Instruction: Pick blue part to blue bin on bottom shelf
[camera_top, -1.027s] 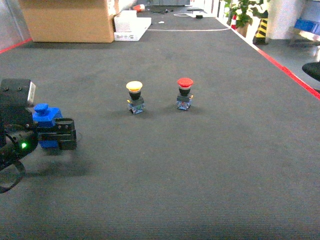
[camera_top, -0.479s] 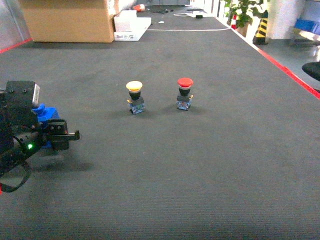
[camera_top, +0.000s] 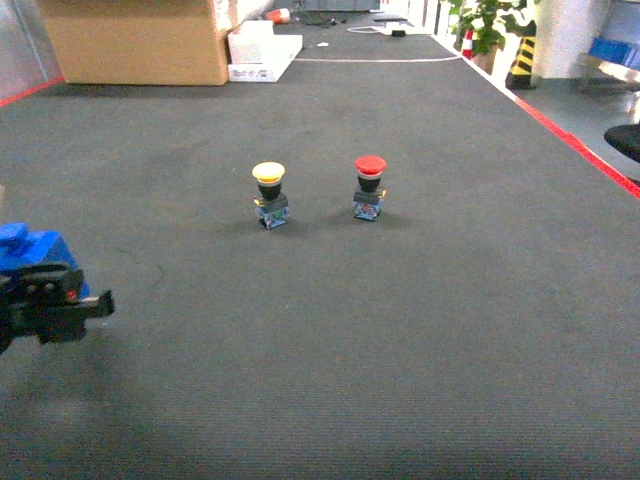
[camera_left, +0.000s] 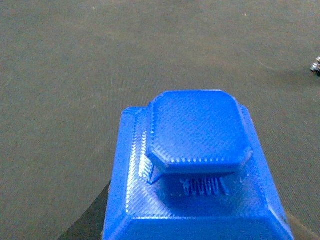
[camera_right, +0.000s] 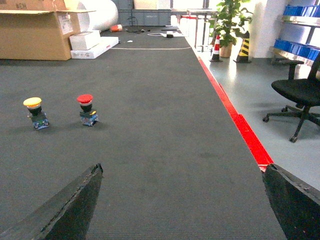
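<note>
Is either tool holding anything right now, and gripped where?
The left tool holds the blue part by its lower body, knob upward. The right tool is open and holds nothing.

left gripper (camera_top: 60, 300) now at far-left edge of head view, mostly out of frame, shifted left and lower | blue part (camera_top: 30, 250) moves with it, between the fingers, knob now near the frame edge
</note>
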